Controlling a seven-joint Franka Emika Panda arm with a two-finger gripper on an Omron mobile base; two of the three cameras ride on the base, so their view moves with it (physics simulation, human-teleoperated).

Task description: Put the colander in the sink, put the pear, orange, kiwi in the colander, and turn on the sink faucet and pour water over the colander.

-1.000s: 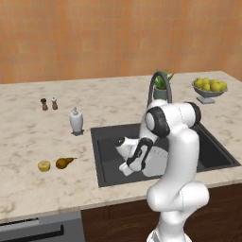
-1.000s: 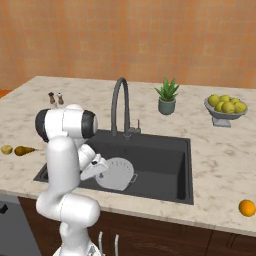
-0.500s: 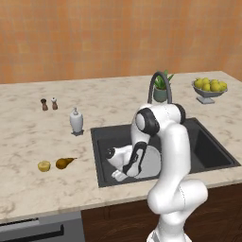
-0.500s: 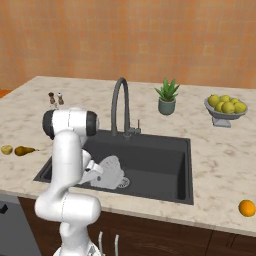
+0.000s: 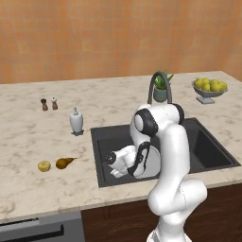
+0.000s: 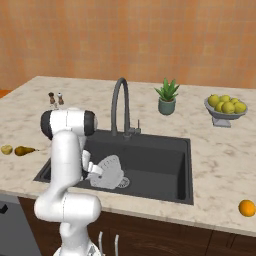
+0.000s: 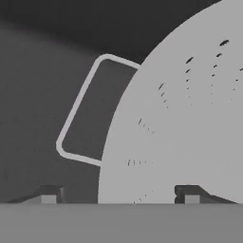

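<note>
We are reaching down into the sink [image 6: 165, 150], with the end effector [image 7: 118, 192] hanging low over the near left part of the basin. Its two dark fingertips [image 7: 190, 193] are standing well apart, one on each side of the colander's edge, and they are open around it. The colander [image 6: 111, 172] is lying in the sink, tilted, right by the round drain [image 6: 123, 183]; in the hand view its perforated wall and one thin wire handle [image 7: 78, 111] are showing very close.

Our own white arm [image 5: 168, 142] is standing between the left base camera and the colander, hiding most of it there. The sink faucet [image 6: 120, 105] is rising behind the basin at its far edge, its spout arching toward us.

On the surface [image 5: 28, 132] to the left of the sink, the kiwi [image 5: 44, 166] and the pear [image 5: 64, 163] are lying just beside each other, near the front edge. The orange [image 6: 246, 208] is sitting well apart, on the near right of the surface. Farther back we are seeing a white bottle [image 5: 76, 121], two small shakers [image 5: 48, 103], a potted plant [image 6: 167, 97] and a grey footed bowl of lemons [image 6: 226, 107].
</note>
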